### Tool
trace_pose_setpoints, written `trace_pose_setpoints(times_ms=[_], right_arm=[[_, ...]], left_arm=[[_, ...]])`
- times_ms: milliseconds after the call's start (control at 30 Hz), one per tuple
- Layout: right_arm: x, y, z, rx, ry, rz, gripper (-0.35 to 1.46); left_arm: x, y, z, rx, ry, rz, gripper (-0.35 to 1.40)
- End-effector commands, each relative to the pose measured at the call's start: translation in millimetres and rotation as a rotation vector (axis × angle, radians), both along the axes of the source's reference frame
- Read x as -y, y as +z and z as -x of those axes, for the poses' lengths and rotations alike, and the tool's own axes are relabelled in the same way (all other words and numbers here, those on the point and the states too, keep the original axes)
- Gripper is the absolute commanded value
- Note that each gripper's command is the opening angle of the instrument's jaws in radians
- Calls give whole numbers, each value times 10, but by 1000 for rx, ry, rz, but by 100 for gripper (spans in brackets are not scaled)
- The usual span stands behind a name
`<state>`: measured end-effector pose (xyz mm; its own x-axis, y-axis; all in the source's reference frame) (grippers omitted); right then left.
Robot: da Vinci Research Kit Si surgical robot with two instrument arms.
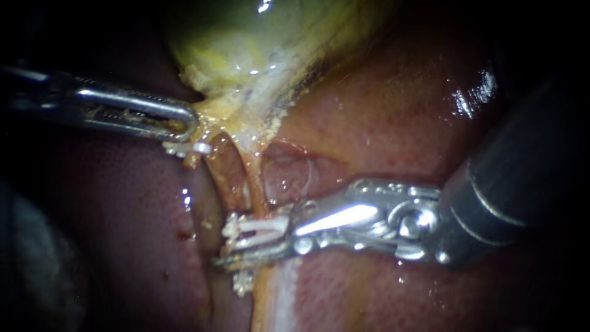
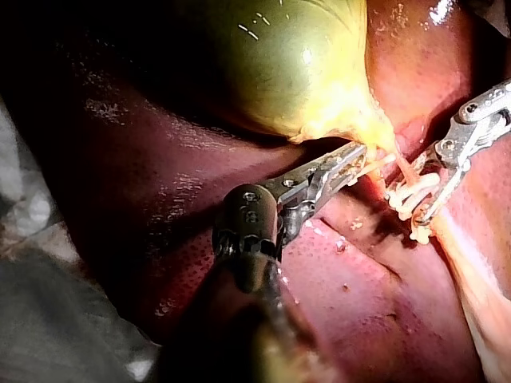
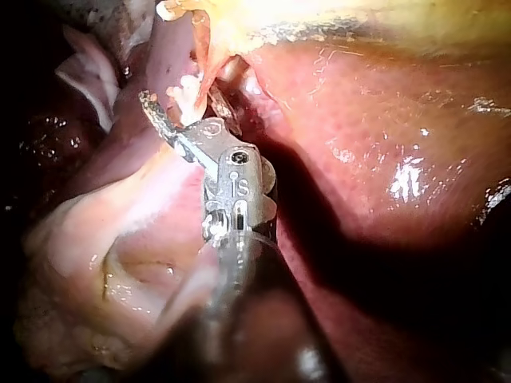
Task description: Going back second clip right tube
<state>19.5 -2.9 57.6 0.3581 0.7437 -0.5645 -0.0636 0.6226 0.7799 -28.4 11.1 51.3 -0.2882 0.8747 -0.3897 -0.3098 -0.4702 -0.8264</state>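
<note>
Steel, slotted and flecked with yellow scraps, the left instrument (image 1: 186, 121) lies level over the liver's (image 1: 381, 110) left side, its jaws closed on the neck of the glossy green-yellow gallbladder (image 1: 246, 37). A small white clip (image 1: 190, 148) sits just under their tip. The right tube (image 1: 253, 178) — a slick tan cord — runs down the liver, and the second clip (image 1: 255, 232), white with two legs slightly apart, lies crosswise on it, pointing left — no longer held, between the right instrument's (image 1: 238, 241) open jaws.
</note>
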Motion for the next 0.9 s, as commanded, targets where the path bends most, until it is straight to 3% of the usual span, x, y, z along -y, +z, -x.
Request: trace_pose_setpoints(times_ms=[33, 400, 900], right_arm=[[0, 1, 3, -1, 3, 12, 49], [-5, -9, 44, -43, -33, 142, 50], [-31, -39, 121, -83, -44, 310, 50]], left_arm=[[0, 0, -1, 1, 1, 0, -35], [0, 0, -2, 1, 1, 0, -35], [1, -1, -4, 2, 2, 0, -35]])
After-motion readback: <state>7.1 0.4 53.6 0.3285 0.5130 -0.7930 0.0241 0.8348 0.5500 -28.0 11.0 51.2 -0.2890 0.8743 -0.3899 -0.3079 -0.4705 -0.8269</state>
